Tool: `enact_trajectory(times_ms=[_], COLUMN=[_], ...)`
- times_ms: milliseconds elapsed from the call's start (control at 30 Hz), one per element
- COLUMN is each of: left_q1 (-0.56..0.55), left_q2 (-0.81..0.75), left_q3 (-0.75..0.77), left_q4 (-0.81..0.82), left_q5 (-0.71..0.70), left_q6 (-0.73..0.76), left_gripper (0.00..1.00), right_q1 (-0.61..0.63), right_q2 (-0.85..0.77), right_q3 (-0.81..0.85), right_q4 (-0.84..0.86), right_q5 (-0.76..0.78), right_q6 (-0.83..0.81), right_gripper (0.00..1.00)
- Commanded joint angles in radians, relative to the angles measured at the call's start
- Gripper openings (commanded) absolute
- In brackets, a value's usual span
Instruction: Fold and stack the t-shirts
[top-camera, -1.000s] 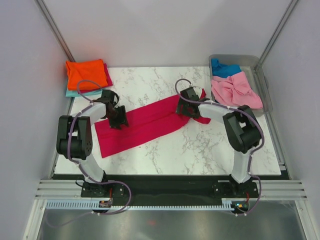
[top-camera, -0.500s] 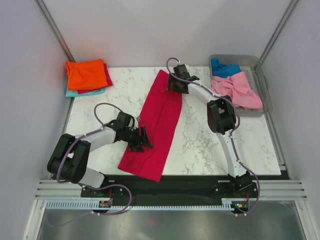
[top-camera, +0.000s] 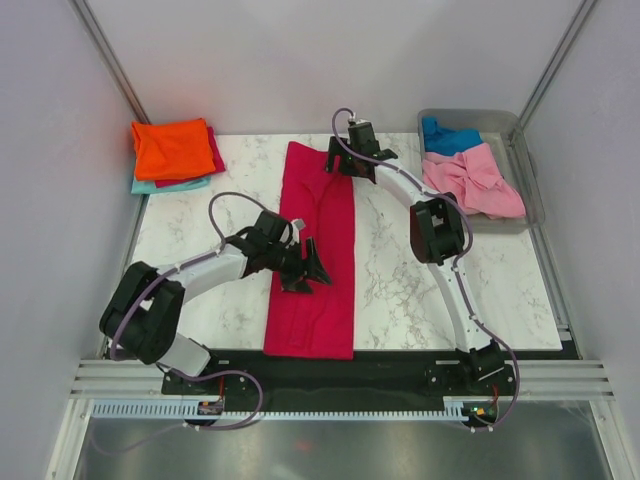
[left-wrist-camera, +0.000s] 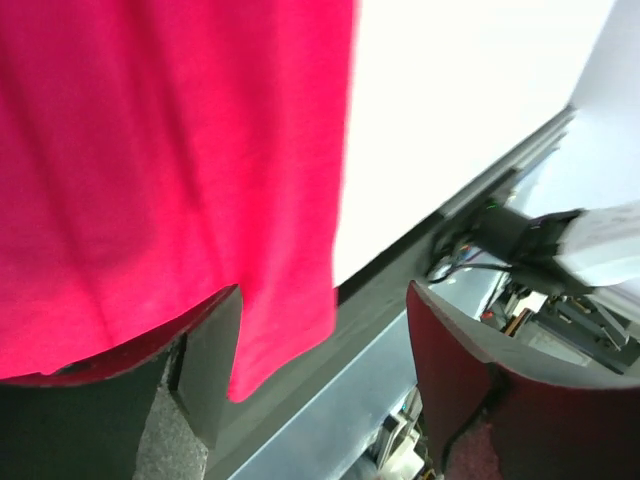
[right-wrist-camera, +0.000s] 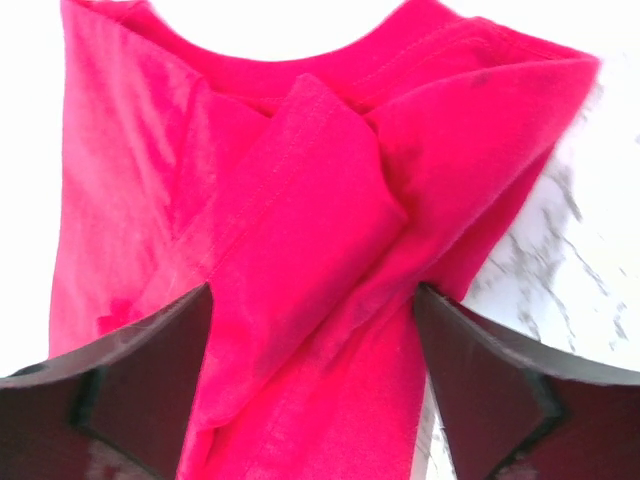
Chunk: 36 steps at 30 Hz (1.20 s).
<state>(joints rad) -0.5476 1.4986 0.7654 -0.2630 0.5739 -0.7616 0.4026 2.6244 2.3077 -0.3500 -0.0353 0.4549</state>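
Plain crimson-pink t-shirt (top-camera: 318, 200), white tabletop (top-camera: 400, 290) with grey marble veining, orange t-shirt (top-camera: 172, 147) atop teal t-shirt (top-camera: 150, 186), light pink t-shirt (top-camera: 470, 180) and blue t-shirt (top-camera: 447, 135) in clear grey tub (top-camera: 522, 160), black-and-white arms (top-camera: 455, 290), pale lilac-grey walls (top-camera: 330, 60)

Long t-shirt (top-camera: 335, 215) down the table (top-camera: 400, 285) centre, shirt stack (top-camera: 172, 148) far left, tub (top-camera: 468, 113) of shirts (top-camera: 472, 178) far right

Crimson shirt (top-camera: 325, 215) swung from diagonal across mid worktop (top-camera: 420, 290) to a straight strip, far edge to near edge, hem now just past near edge. L gripper (top-camera: 312, 272) went from shirt's left end to mid-strip. R gripper (top-camera: 338, 165) went from right-centre to far edge, at collar end.
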Motion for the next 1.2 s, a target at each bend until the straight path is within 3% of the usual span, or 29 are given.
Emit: enact_trajectory(times_ms=[0, 133, 267, 367, 400, 533, 567, 667, 767, 867, 900, 967, 1167], left_q1=[-0.006, -0.006, -0.006, -0.006, -0.006, -0.011, -0.012, -0.031, -0.113, -0.202, -0.231, -0.258, -0.322], left_q2=[-0.046, -0.177, -0.335, -0.431, -0.49, -0.624, -0.646, -0.679, -0.673, -0.669, -0.67, -0.687, -0.726], left_q3=[0.118, 0.227, 0.268, 0.232, 0.195, 0.086, 0.039, -0.043, -0.115, -0.17, -0.182, -0.219, -0.284], left_q4=[-0.056, -0.191, -0.323, -0.393, -0.445, -0.554, -0.562, -0.584, -0.581, -0.59, -0.59, -0.591, -0.585], left_q5=[0.0, -0.063, -0.221, -0.321, -0.372, -0.514, -0.543, -0.54, -0.616, -0.655, -0.67, -0.698, -0.735], left_q6=[0.015, 0.071, 0.128, 0.131, 0.125, 0.065, 0.026, -0.045, -0.134, -0.233, -0.255, -0.31, -0.39], left_gripper=[0.75, 0.77, 0.78, 0.77, 0.77, 0.81, 0.81, 0.8, 0.78, 0.75, 0.75, 0.7, 0.61], right_q1=[-0.008, -0.011, -0.018, -0.018, -0.015, 0.034, 0.098, 0.223, 0.454, 0.609, 0.712, 0.851, 1.056], right_q2=[0.062, -0.035, -0.27, -0.436, -0.566, -0.922, -1.06, -1.242, -1.471, -1.57, -1.598, -1.578, -1.399], right_q3=[0.048, 0.058, -0.072, -0.285, -0.359, -0.911, -0.998, -1.284, -1.496, -1.666, -1.694, -1.729, -1.703], right_q4=[-0.033, -0.035, -0.041, -0.057, -0.057, -0.009, -0.004, -0.004, -0.056, -0.066, -0.061, -0.067, -0.044], right_q5=[-0.081, -0.094, -0.066, -0.008, 0.004, 0.087, 0.131, 0.195, 0.291, 0.353, 0.383, 0.419, 0.512], right_q6=[-0.039, -0.1, -0.137, -0.134, -0.119, 0.022, 0.077, 0.213, 0.412, 0.575, 0.655, 0.721, 0.864], right_gripper=[0.93, 0.98, 0.98, 0.98, 0.98, 0.96, 0.96, 0.96, 0.96, 0.93, 0.91, 0.89, 0.87])
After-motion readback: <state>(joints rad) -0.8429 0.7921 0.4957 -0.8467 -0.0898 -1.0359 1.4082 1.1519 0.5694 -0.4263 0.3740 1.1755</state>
